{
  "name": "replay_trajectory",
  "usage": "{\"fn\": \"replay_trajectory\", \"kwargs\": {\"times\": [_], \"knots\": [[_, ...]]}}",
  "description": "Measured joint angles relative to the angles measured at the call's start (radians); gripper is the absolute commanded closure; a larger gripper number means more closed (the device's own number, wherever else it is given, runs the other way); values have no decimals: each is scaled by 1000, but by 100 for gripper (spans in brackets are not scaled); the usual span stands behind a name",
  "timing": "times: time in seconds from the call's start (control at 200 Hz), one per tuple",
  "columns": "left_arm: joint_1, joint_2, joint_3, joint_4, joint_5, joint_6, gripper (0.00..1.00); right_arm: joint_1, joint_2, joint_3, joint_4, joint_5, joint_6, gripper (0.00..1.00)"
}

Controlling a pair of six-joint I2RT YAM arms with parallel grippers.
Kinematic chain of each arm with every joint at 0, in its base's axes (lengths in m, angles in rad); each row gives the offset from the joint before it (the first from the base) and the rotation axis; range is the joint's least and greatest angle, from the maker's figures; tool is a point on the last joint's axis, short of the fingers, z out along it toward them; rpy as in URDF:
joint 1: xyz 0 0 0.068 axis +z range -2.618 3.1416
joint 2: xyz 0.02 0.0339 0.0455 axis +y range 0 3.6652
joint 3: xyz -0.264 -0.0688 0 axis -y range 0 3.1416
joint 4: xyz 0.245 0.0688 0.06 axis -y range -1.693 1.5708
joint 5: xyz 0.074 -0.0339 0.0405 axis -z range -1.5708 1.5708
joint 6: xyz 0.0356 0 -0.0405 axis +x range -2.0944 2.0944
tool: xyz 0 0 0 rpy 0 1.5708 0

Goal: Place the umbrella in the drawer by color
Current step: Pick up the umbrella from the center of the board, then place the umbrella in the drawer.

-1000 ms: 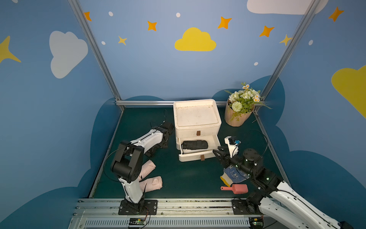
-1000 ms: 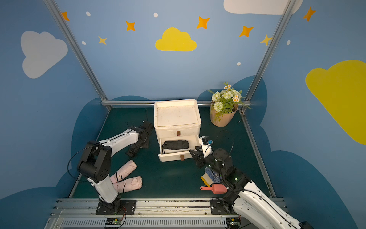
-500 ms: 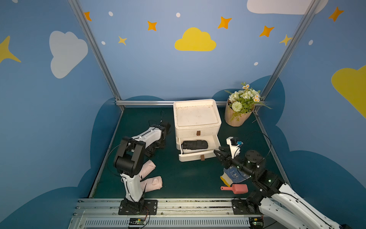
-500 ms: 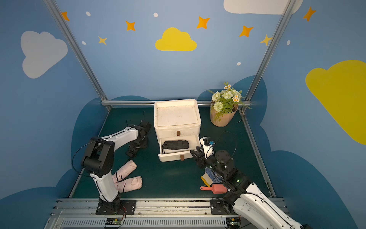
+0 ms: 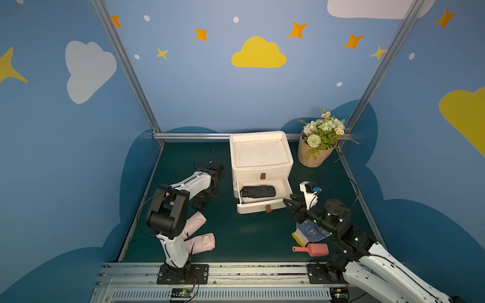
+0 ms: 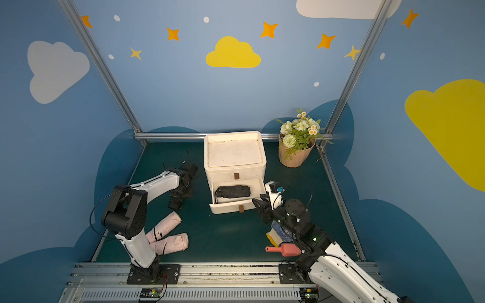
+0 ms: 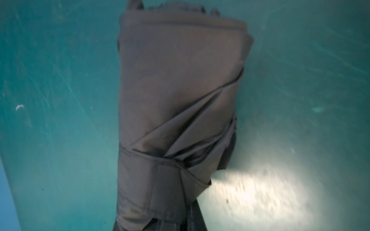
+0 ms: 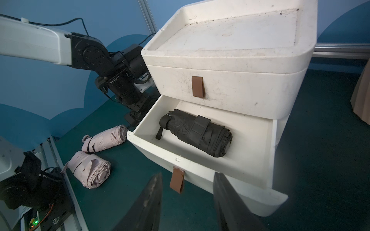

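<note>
Left of the white drawer unit (image 5: 261, 168) the left fingers (image 5: 200, 203) pinch a black umbrella (image 7: 176, 100) on the green bench (image 5: 249, 236), the right fingers (image 8: 152, 200) spread before its open lower drawer (image 5: 262, 207), blue cloud-painted walls (image 5: 210, 91) around.

I get evenly lit, sharp top views; the left wrist view is smeared, white glare on the dark green surface (image 7: 260, 196).

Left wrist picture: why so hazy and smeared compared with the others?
Left wrist view: the dark umbrella sits close and looks soft; a glare patch on the green mat is streaked. Right wrist view: crisp, though the white cabinet looks stretched. Both top views: sharp, evenly lit.
</note>
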Motion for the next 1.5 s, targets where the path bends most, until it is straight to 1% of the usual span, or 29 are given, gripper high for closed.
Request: {"fn": "replay_trajectory", "kwargs": {"times": [0.075,0.145,0.235,0.36,0.446,0.541,0.636,0.726,0.896,1.106,1.352,1.497], "knots": [[-27,-101,-42,21,6,0,97,0,3,0,0,2,0,53],[-61,-222,-81,66,14,1,97,0,4,0,0,3,0,54],[-105,-395,-136,163,38,13,97,0,3,0,-1,4,0,53],[-142,-588,-239,320,82,35,98,0,3,0,-1,4,5,54],[-171,-681,-319,416,101,54,97,0,3,0,-5,4,8,54],[-227,-774,-421,534,139,95,97,0,6,1,-16,4,16,53],[-286,-866,-516,645,210,137,97,0,14,6,-24,3,25,54],[-312,-933,-571,723,286,163,97,0,24,18,-25,-9,32,54],[-337,-998,-590,803,398,183,98,0,67,63,-14,-90,23,53],[-403,-1041,-601,832,481,221,97,0,136,170,-10,-198,11,51],[-474,-1017,-607,820,476,277,97,5,201,228,51,-287,43,50],[-537,-951,-591,802,440,321,97,16,267,263,62,-328,71,49]]}}
